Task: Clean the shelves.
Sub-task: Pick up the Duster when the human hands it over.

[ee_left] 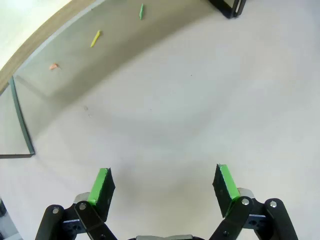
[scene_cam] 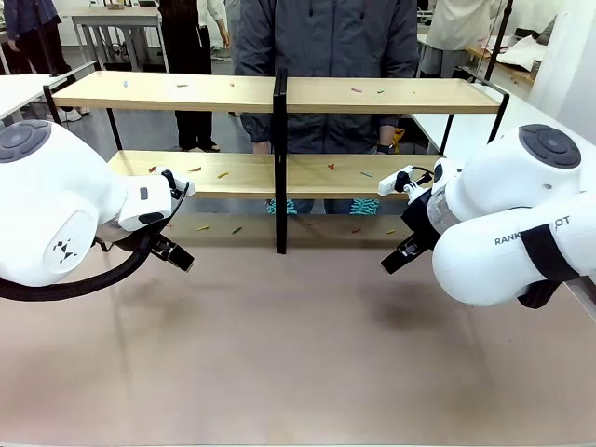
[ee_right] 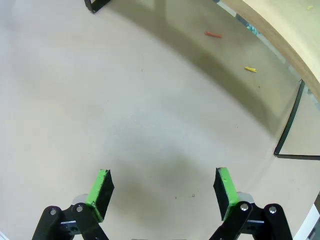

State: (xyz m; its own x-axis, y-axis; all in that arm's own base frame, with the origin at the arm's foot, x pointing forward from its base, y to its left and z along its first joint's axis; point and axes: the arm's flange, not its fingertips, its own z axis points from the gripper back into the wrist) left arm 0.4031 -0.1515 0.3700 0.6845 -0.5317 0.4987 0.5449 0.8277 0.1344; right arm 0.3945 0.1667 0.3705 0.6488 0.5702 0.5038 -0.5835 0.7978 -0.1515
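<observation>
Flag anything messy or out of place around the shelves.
Small coloured scraps litter both boards of the shelves, and more lie on the beige tabletop underneath. They look like loose debris, scattered at random; nothing seems tipped or broken.

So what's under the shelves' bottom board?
On the beige tabletop under the shelves lie a yellow scrap, a green scrap, a red scrap and a second yellow scrap. Left arm and right arm cover the outer ends, hiding anything there.

The front view looks down at a slant across the table (scene_cam: pixel 298 372) toward the shelves (scene_cam: pixel 186 91) at its far side. Each wrist view points steeply down, close above the table. Both take in the shaded strip beneath the shelves.
</observation>
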